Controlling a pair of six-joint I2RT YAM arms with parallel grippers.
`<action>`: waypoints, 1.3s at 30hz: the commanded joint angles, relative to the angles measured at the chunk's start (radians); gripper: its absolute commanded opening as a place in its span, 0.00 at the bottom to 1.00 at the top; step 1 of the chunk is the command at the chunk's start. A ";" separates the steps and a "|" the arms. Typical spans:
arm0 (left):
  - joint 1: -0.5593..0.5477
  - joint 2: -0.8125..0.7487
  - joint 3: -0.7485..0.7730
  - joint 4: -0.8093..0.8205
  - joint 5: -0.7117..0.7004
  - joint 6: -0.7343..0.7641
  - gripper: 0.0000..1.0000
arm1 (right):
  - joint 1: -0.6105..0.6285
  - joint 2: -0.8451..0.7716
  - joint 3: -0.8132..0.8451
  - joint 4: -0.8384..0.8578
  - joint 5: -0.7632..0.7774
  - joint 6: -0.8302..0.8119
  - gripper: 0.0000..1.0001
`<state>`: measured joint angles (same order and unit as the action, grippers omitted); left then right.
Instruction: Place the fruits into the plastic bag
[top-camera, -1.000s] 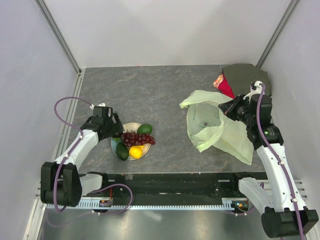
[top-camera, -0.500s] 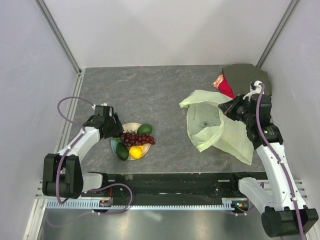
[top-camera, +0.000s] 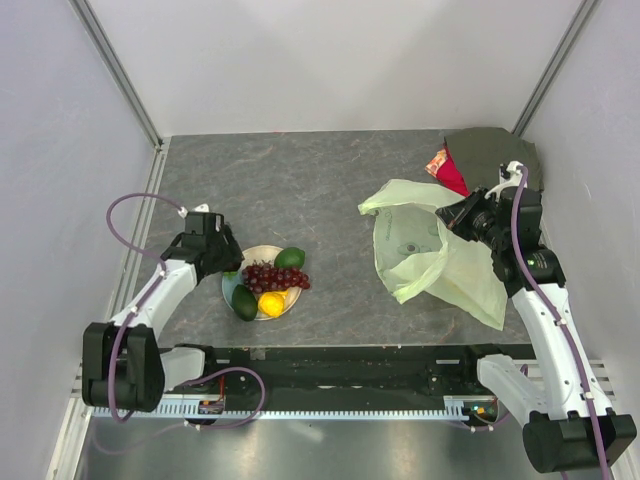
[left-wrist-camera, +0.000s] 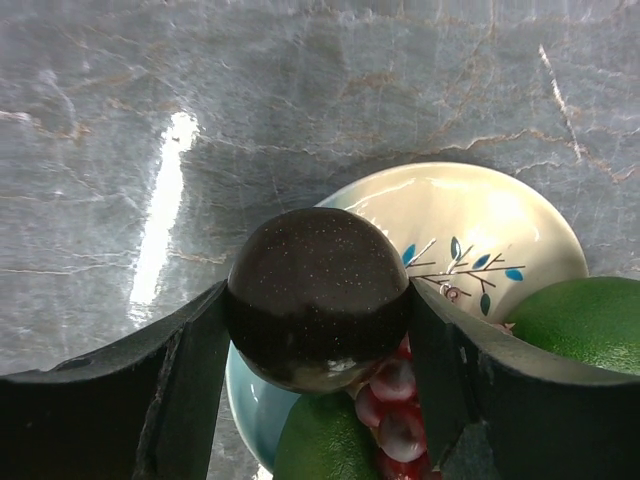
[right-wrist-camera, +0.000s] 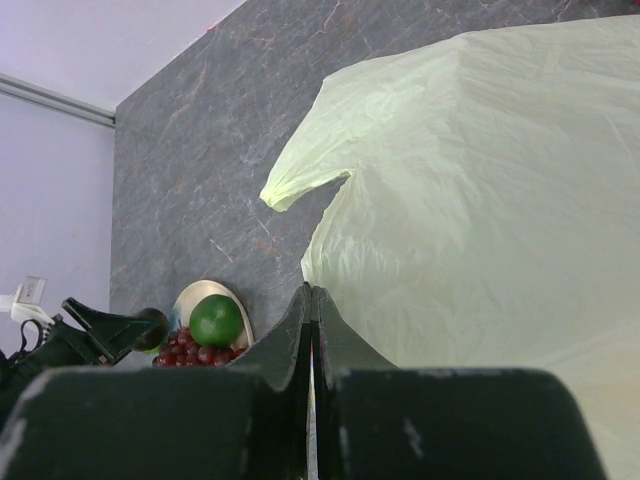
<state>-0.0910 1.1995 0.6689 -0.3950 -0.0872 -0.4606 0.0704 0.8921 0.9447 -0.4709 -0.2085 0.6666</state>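
My left gripper (left-wrist-camera: 318, 297) is shut on a dark brown-purple round fruit (left-wrist-camera: 318, 280), both fingers pressed to its sides just above the pale plate (left-wrist-camera: 500, 225). Under it lie red grapes (left-wrist-camera: 395, 400) and a green avocado (left-wrist-camera: 325, 440); a second avocado (left-wrist-camera: 580, 325) is at the right. From above, the plate (top-camera: 262, 250) holds grapes (top-camera: 275, 276), two avocados (top-camera: 290, 258) (top-camera: 244, 302) and a yellow lemon (top-camera: 271, 303), with the left gripper (top-camera: 232, 262) at its left rim. My right gripper (top-camera: 455, 217) is shut on the rim of the pale green plastic bag (top-camera: 440, 255), holding it raised.
A dark green cloth (top-camera: 495, 155) with a red piece (top-camera: 448, 168) lies at the back right corner behind the bag. Grey walls close in the table on three sides. Bare grey tabletop lies between the plate and the bag.
The left gripper has closed in on the dark round fruit at the plate's left rim. The right arm and the bag have stayed where they were.
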 joint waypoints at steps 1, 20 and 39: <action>0.004 -0.115 0.003 0.051 -0.086 -0.001 0.63 | 0.003 -0.001 0.017 0.028 0.004 0.005 0.00; -0.532 0.079 0.285 0.372 0.023 -0.104 0.62 | 0.005 -0.019 0.014 0.023 -0.003 0.010 0.00; -0.786 0.642 0.613 0.507 0.267 -0.360 0.63 | 0.003 -0.045 0.020 0.020 -0.011 0.025 0.00</action>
<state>-0.8589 1.7790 1.1797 0.0547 0.1349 -0.7372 0.0704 0.8646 0.9447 -0.4713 -0.2096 0.6823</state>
